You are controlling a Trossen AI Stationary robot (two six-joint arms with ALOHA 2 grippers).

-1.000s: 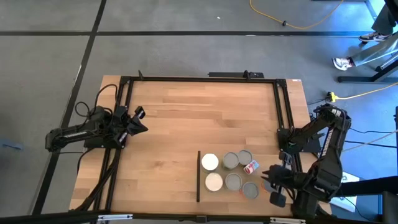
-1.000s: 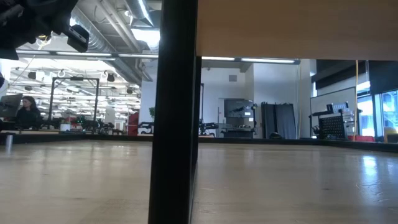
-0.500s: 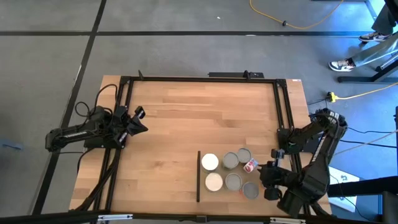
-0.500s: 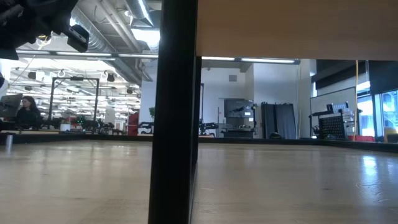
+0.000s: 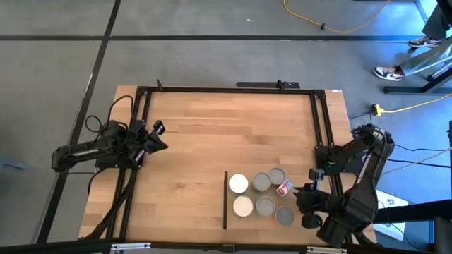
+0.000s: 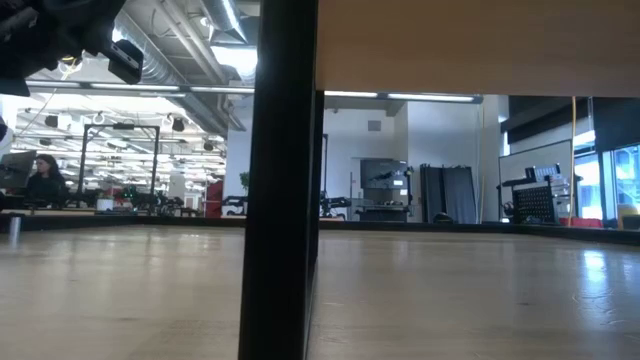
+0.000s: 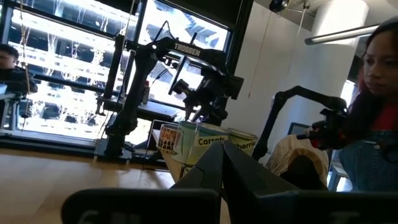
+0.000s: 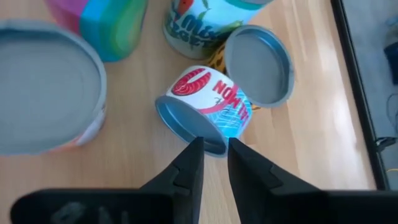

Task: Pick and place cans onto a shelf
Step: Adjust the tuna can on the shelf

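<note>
Several cans stand close together near the table's near right corner: two white-topped (image 5: 239,183) and several grey-topped (image 5: 265,205). A red-and-white labelled can (image 5: 285,188) (image 8: 205,115) lies on its side among them. They are just right of the shelf's dark strip (image 5: 226,200); I cannot tell the shelf's board from the tabletop. My right gripper (image 5: 308,205) (image 8: 214,155) hovers just right of the cans, slanting down at the lying can, open by a narrow gap with nothing in it. My left gripper (image 5: 158,138) (image 7: 221,163) is shut, raised over the table's left edge.
A black frame (image 5: 321,120) runs along the table's edges. In the low view a black post (image 6: 280,180) and a wood board (image 6: 470,45) fill the near field. A person (image 7: 373,106) sits beyond the table's right side. The table's middle and far part (image 5: 226,127) is bare wood.
My right gripper has rolled about its own line and tipped further down while staying beside the cans; its forearm has swung a little toward the table. The cans and my left arm have kept still.
</note>
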